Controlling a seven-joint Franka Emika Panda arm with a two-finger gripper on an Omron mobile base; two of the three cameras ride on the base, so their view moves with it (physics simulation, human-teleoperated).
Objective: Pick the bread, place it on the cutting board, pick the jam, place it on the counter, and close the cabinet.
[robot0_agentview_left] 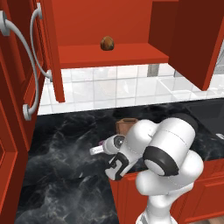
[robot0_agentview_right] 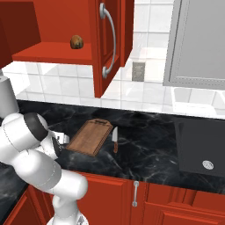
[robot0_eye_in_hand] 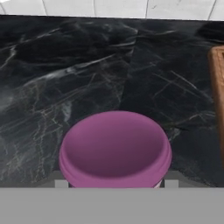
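The bread (robot0_agentview_left: 107,43) (robot0_agentview_right: 77,42), a small brown roll, sits on the shelf of the open red cabinet (robot0_agentview_left: 131,52) (robot0_agentview_right: 107,44). The purple jam (robot0_eye_in_hand: 115,148) fills the lower middle of the hand view, lid toward the camera, between the fingertips (robot0_eye_in_hand: 61,183). My gripper (robot0_agentview_left: 98,148) (robot0_agentview_right: 63,139) is shut on it, low over the black marble counter (robot0_agentview_left: 65,175) (robot0_eye_in_hand: 65,65). A sliver of the jam (robot0_agentview_left: 101,143) shows at the hand. The wooden cutting board (robot0_agentview_right: 90,137) (robot0_agentview_left: 124,126) (robot0_eye_in_hand: 217,96) lies bare just to the right of the gripper.
A knife (robot0_agentview_right: 114,139) lies beside the board's right edge. Both cabinet doors (robot0_agentview_left: 19,87) (robot0_agentview_right: 110,39) stand open and jut out over the counter. A dark sink (robot0_agentview_right: 200,149) is at the right, under a grey-fronted unit (robot0_agentview_right: 197,44).
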